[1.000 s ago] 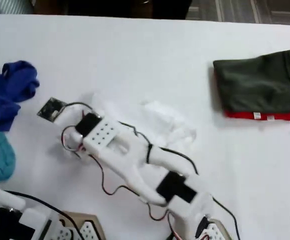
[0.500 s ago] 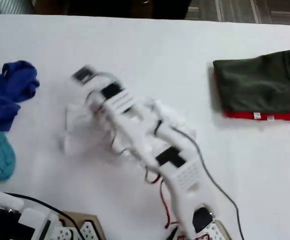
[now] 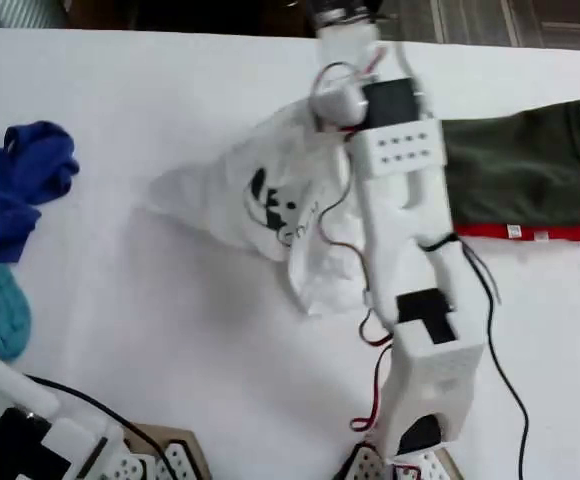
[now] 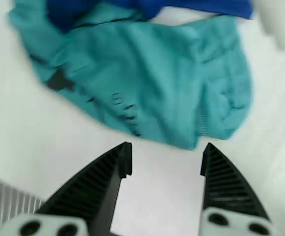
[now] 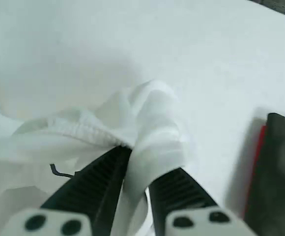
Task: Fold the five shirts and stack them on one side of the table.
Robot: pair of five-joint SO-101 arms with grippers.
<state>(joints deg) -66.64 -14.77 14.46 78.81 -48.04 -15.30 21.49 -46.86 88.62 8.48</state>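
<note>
Robotics lab: white table, wired arm

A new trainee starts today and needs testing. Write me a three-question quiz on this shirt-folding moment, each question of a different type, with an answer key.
1. Multiple choice: the right gripper is shut on A) a sock, B) the white shirt, C) nothing.
2. True or false: the dark green shirt lies folded on top of the red shirt.
3. Fill in: the left gripper is open above the ____ shirt.

Key: 1 B; 2 true; 3 teal shirt.
</note>
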